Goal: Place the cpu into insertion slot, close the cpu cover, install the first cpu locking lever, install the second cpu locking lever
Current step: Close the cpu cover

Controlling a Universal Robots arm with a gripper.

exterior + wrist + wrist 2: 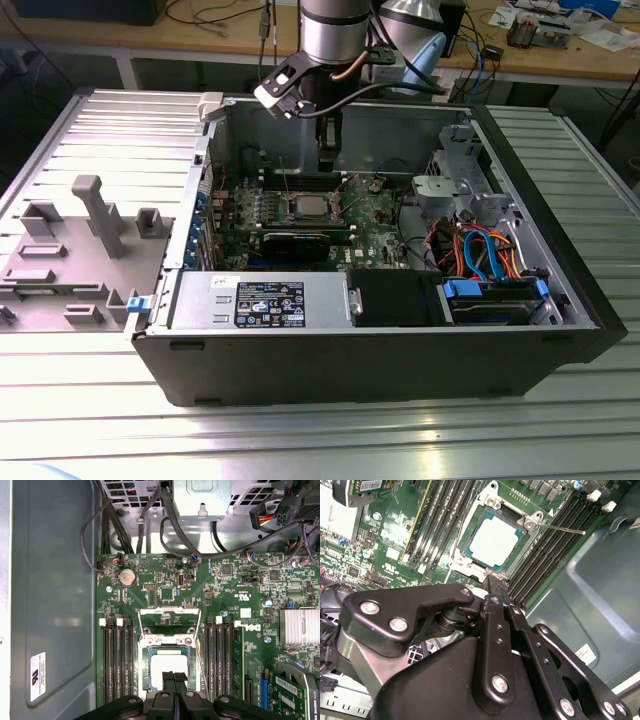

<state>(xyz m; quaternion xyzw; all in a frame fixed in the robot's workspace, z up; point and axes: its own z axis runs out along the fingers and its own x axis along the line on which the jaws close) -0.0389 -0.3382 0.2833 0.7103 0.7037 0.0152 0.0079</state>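
Gripper (175, 676) fingers drawn together, holding nothing, tips hiding one edge of cpu (492, 542), seated in insertion slot (146, 667) mid-motherboard (165, 587), contact unclear, cpu cover (170, 612) seemingly folded back, memory slots (117, 660) crowding both sides

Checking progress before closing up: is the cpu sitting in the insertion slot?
Yes, the second wrist view shows the silver cpu lying flat inside the insertion slot.

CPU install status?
Done: cpu sits in the insertion slot. In hand: nothing; the shut tool hovers over it. Left: cpu cover looks swung open, and a locking lever stands unlatched.
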